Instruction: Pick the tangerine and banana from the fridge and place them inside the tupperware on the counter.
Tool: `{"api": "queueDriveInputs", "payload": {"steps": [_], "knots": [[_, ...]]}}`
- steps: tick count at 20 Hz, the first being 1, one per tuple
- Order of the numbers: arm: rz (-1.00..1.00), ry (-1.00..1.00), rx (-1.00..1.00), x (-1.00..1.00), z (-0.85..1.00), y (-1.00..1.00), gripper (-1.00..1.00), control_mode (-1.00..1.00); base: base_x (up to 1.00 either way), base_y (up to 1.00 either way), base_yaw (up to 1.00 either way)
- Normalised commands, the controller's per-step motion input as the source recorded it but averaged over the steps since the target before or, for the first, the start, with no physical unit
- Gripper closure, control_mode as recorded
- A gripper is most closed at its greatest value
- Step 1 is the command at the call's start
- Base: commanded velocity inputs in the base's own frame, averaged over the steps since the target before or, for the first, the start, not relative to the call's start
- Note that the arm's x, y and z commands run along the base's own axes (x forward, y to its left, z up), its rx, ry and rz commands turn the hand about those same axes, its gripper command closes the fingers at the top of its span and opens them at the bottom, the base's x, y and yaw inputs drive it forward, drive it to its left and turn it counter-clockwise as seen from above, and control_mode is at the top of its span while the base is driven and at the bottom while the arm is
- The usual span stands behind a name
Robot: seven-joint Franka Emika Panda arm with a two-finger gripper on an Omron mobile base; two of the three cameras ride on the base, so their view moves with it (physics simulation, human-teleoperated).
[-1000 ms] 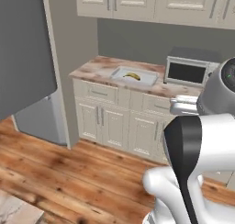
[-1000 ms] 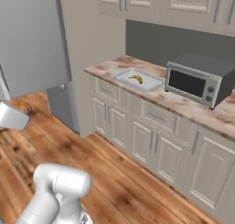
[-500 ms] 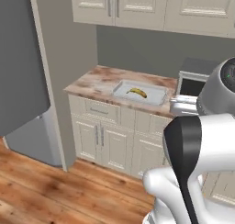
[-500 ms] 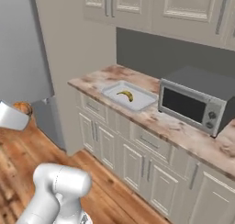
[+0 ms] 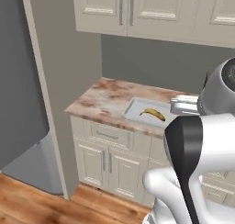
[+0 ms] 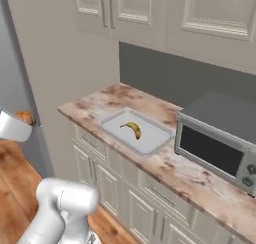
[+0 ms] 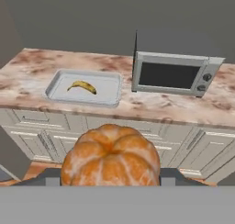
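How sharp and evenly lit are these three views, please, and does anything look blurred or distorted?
Left base view: soft, even light, no glare; the banana in the tupperware is slightly fuzzy. Right base view: flat lighting, faint shadow under the microwave on the counter. Hand view: the tangerine in the end effector looms oversized from closeness, yet its segments read clearly.

arm (image 5: 202, 140): glossy white rounded link shells with a dark grey to black tapered inlay panel. dark grey domed joint cap with small green marking. silver-grey cylindrical wrist section.
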Motion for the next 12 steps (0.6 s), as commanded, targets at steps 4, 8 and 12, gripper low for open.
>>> {"api": "queueDriveInputs", "payload": {"steps": [4,8,12], "knots": [[0.00,0.00,0.00,0.00,0.00,0.00,1.00,1.00,0.92,0.30,-0.39],[0.00,0.00,0.00,0.00,0.00,0.00,1.00,1.00,0.77,0.43,-0.63],[0.00,0.00,0.00,0.00,0.00,0.00,1.00,1.00,0.82,0.30,-0.60]]}}
